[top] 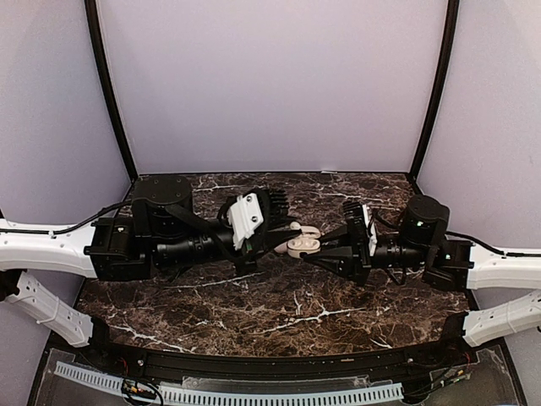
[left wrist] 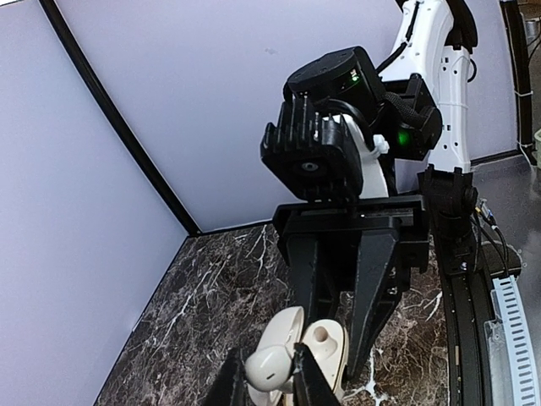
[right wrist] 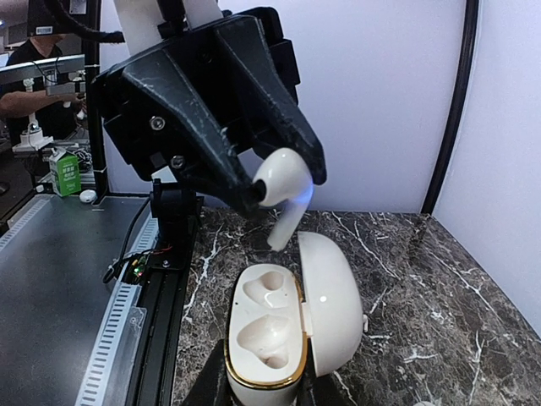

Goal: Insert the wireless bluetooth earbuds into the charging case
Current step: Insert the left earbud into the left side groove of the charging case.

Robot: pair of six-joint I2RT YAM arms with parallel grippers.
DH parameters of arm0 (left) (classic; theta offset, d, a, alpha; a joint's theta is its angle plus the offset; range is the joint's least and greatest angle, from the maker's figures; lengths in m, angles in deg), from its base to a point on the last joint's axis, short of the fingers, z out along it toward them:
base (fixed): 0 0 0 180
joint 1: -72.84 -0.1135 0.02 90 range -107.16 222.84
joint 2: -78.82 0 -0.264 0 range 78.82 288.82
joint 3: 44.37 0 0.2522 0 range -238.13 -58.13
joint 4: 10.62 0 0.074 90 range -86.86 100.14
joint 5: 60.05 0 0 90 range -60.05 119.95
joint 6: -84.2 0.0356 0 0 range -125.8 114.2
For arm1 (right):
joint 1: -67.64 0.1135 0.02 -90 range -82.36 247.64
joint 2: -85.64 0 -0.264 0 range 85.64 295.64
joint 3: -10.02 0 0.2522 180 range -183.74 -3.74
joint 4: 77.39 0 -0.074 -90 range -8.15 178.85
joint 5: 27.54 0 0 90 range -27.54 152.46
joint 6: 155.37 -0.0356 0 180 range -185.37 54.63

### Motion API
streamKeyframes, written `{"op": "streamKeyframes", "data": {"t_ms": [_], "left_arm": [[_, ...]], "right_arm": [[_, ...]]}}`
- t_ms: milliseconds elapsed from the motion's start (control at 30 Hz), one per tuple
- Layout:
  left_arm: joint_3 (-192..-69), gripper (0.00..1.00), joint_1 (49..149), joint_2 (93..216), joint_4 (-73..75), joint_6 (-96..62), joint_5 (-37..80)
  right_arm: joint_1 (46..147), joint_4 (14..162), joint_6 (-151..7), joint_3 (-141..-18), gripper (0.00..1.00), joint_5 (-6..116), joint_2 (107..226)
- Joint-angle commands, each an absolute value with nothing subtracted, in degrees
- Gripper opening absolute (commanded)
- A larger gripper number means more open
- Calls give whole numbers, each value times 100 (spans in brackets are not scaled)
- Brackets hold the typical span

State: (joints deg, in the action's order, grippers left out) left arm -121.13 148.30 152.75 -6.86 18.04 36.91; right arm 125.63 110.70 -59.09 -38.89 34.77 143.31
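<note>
My right gripper (right wrist: 258,393) is shut on the base of the white charging case (right wrist: 262,338), which has a gold rim. Its lid (right wrist: 334,313) stands open to the back, and both sockets look empty. My left gripper (right wrist: 283,182) hangs just above and beyond the case, shut on a white earbud (right wrist: 283,190) whose stem points down toward the far socket without touching it. In the left wrist view the earbud (left wrist: 270,368) sits between my fingers with the case (left wrist: 325,347) right behind it. From above, the two grippers meet over the table's middle at the case (top: 302,245).
The dark marble table (top: 254,313) is enclosed by lilac walls on three sides. A black rail with a white cable chain (top: 228,391) runs along the near edge. Both arms stretch inward from the left and right sides.
</note>
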Motion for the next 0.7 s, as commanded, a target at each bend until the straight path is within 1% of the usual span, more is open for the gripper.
{"op": "streamKeyframes", "data": {"t_ms": [0, 667], "left_arm": [[-11978, 10, 14855, 15164, -777, 1912, 3826], [-11888, 10, 14868, 15165, -671, 1912, 3941]], "right_arm": [[12608, 11146, -6170, -4155, 0, 3415, 14399], [12442, 11288, -6457, -4151, 0, 3282, 14393]]}}
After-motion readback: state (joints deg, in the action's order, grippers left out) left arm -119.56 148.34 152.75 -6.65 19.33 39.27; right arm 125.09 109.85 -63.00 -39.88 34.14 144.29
